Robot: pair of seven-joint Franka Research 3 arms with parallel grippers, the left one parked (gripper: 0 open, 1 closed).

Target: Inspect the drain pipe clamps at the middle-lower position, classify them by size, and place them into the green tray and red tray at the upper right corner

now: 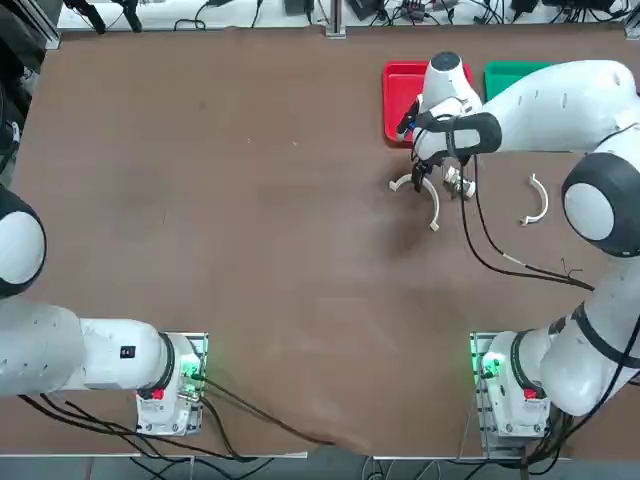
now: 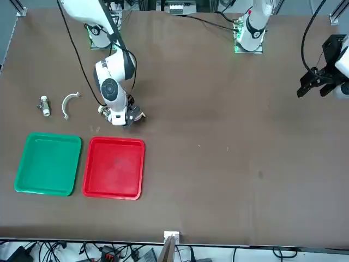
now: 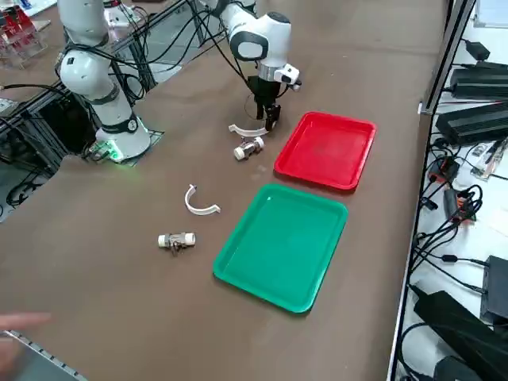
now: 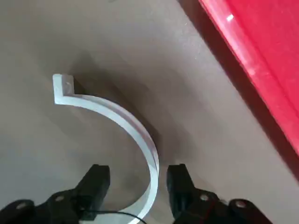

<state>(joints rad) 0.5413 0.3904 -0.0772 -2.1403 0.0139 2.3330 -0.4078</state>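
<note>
The larger drain pipe clamp (image 4: pixel 117 112), a thin white C-shaped clip, lies flat on the brown table just short of the red tray (image 4: pixel 261 56). My right gripper (image 4: pixel 138 182) is low over it and open. One end of the clamp's band runs between the two black fingers (image 4: pixel 96 184), closer to one finger than to the other. From above, this clamp (image 1: pixel 425 200) sticks out under the gripper (image 1: pixel 432 178). The smaller clamp (image 1: pixel 537 200) lies apart to the right. The red tray (image 1: pixel 405 100) and green tray (image 1: pixel 510 75) sit side by side, both with nothing in them.
A stubby metal fitting (image 3: pixel 248 148) lies right beside the larger clamp, another fitting (image 3: pixel 176 240) near the smaller clamp (image 3: pixel 198 202). My arm's black cable (image 1: pixel 480 245) trails over the table. A blurred hand (image 3: pixel 16 321) shows at the table's edge.
</note>
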